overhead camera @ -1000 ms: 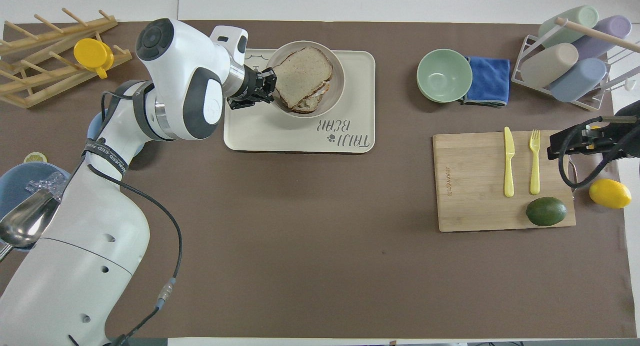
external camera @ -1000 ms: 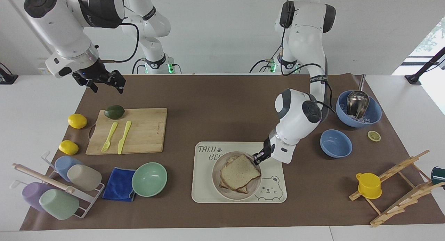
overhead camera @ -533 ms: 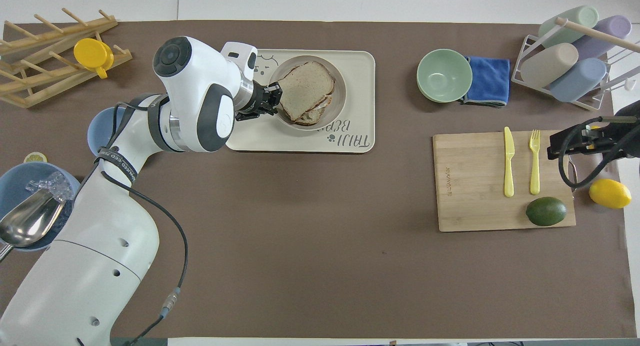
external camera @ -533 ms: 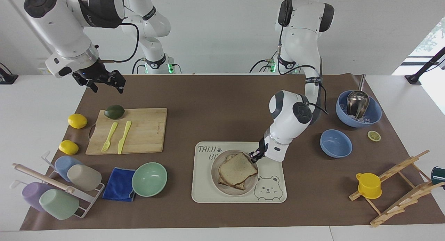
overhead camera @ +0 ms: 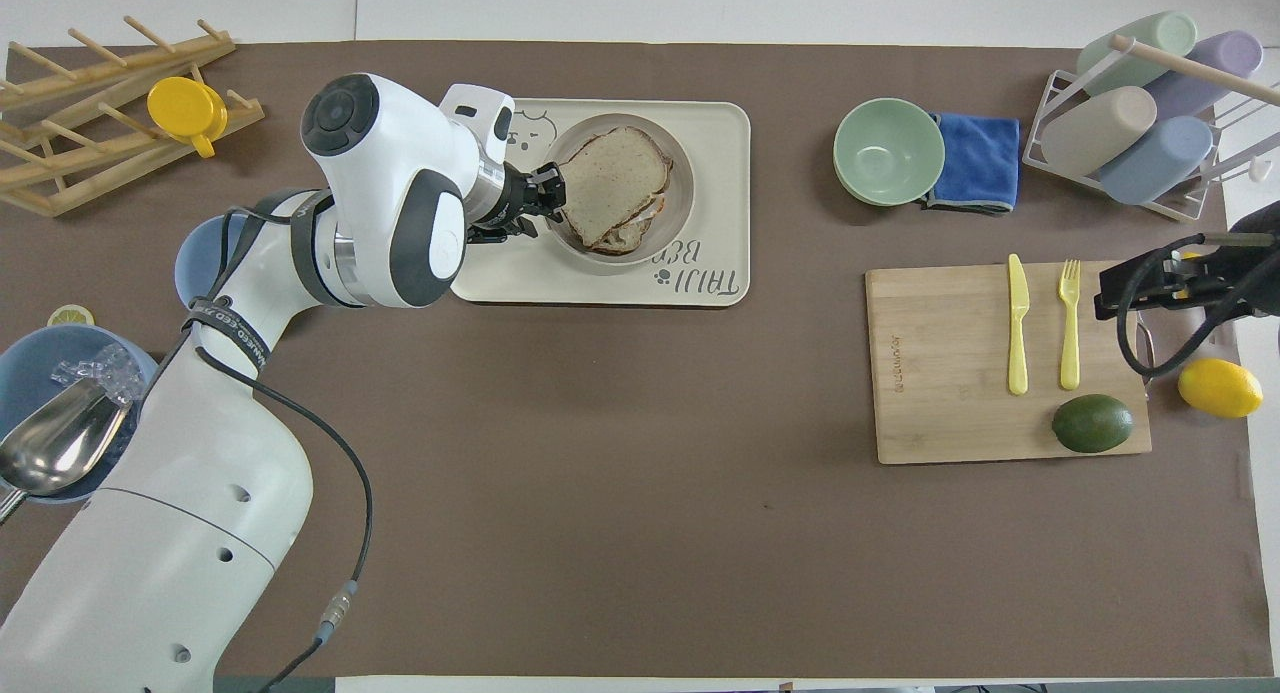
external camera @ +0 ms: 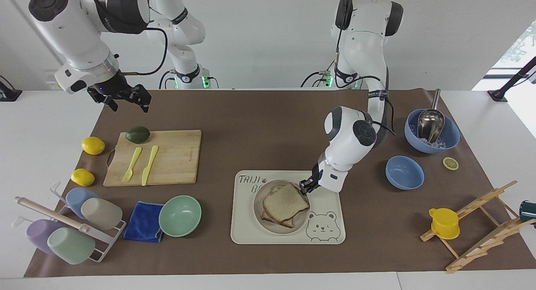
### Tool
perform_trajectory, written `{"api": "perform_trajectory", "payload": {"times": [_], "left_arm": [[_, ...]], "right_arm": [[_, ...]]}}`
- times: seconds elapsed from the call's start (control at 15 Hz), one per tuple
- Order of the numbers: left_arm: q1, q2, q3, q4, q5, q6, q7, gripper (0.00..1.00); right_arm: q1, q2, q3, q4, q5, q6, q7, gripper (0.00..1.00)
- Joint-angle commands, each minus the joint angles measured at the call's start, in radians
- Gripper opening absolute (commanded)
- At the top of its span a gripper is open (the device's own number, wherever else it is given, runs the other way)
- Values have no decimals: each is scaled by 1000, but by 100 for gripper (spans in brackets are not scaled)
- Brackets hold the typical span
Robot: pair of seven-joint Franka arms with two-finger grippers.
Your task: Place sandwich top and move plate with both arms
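Reaching from the left arm's end of the counter, our left gripper (external camera: 304,187) sits at the plate (external camera: 258,209) rim, about two o'clock on the plate in the facing view; we cannot tell how far its fingers are parted or whether they grip the rim. The sandwich top (external camera: 286,201) lies on the lower slice in the plate, which rests on the cream tray (external camera: 326,235). Our right gripper (external camera: 125,98) waits over the counter's right-arm end, fingers spread wide, holding nothing.

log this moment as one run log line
stage: bread slice on sandwich, on plate | left gripper: at plate rim | right gripper: open, waiting above table edge
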Motion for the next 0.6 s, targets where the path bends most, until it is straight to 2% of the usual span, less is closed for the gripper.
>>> {"api": "perform_trajectory", "payload": {"times": [0.0,0.53], "left_arm": [[3,-60,11,-43,14,-3,12,100],[29,-169,103,-47,14,-80,11,100]], "right_arm": [[-15,-13,8,-17,24,6,16,100],[-15,-13,8,-17,24,6,16,100]]}}
